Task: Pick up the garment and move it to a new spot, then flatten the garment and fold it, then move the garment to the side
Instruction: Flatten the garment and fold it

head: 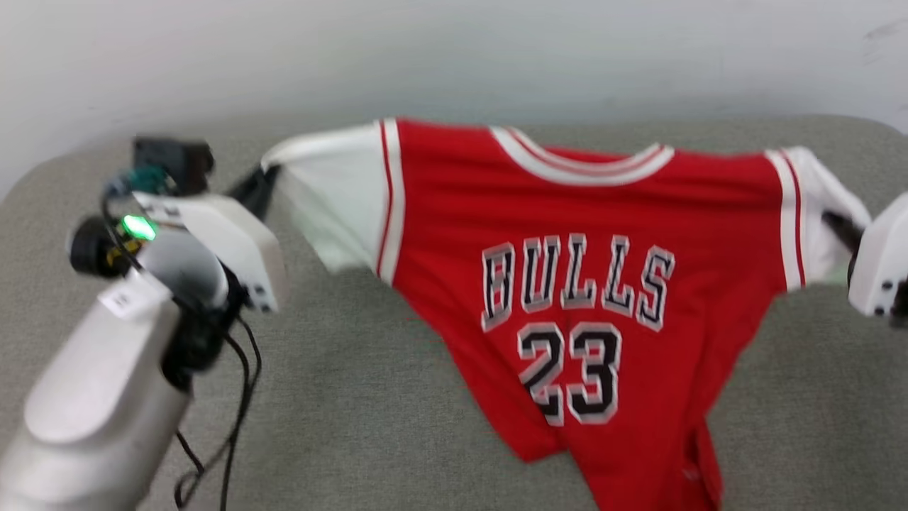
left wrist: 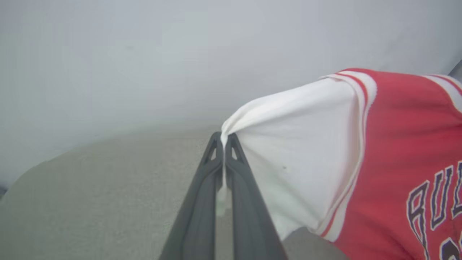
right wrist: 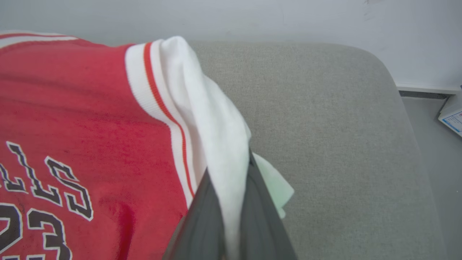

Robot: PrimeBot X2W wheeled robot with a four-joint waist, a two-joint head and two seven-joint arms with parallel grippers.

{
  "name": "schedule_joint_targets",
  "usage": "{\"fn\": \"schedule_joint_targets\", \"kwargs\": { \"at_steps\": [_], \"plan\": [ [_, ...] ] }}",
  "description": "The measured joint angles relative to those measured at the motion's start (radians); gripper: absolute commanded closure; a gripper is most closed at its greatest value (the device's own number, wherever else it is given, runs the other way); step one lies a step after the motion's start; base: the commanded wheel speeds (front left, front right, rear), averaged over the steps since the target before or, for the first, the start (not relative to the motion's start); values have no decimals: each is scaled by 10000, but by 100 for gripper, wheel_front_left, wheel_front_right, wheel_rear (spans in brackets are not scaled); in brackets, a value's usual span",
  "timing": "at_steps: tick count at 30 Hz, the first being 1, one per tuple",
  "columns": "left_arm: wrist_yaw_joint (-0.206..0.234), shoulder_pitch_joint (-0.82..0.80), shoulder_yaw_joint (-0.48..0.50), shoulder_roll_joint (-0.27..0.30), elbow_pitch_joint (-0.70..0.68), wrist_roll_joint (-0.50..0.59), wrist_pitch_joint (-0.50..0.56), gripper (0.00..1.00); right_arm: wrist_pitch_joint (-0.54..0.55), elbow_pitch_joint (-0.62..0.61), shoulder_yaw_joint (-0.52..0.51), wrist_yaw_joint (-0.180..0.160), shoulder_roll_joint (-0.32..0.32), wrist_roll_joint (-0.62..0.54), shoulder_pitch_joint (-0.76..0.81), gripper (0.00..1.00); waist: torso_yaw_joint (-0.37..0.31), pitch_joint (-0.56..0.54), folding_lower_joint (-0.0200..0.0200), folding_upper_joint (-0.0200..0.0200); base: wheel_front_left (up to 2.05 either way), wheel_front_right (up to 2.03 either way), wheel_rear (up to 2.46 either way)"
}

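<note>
Left gripper (left wrist: 224, 140): fingers pressed together on a pinch of the left-hand sleeve (left wrist: 299, 144), cloth bunched at the tips. Right gripper (right wrist: 228, 169): fingers narrow, clamped on a thicker fold of the right-hand sleeve (right wrist: 216, 122), a pale flap spilling out beside them.

Jersey (head: 567, 213): red, white sleeves with red stripe trim, "BULLS 23" facing the head camera. It is held aloft by both sleeves and spread across the middle of the head view. The shoulder line is stretched nearly level while the body sags and narrows toward a twisted hem at the bottom edge. Whether the hem touches the surface cannot be told.

Purpose, as judged: a grip at each sleeve end opens the shirt to full width, so it can be carried and laid flat with the print up.

Left arm: pale forearm (head: 99, 397) rises from the lower left with a green lamp (head: 138, 227) lit at the wrist, a black cable (head: 241, 397) trailing, and fingers reaching right to the sleeve. Right arm: white wrist housing (head: 879, 262) at the right edge.

Beneath: grey upholstered surface (head: 355, 397). Behind: pale wall (head: 454, 50).
</note>
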Motion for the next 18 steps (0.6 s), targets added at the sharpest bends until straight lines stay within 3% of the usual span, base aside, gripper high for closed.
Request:
{"fn": "schedule_joint_targets", "kwargs": {
  "at_steps": [9,18],
  "plan": [
    [-558,-3218,648,-63,1923,-42,-341,100,-1037,564,17,2,453,-441,-2829,100,-204,458,1,0,0,0,0],
    [-769,-7011,849,201,3530,974,-1327,100,-3329,1622,305,6,604,-1509,-6559,100,-268,1697,2,-1,0,0,0]
  ]
}}
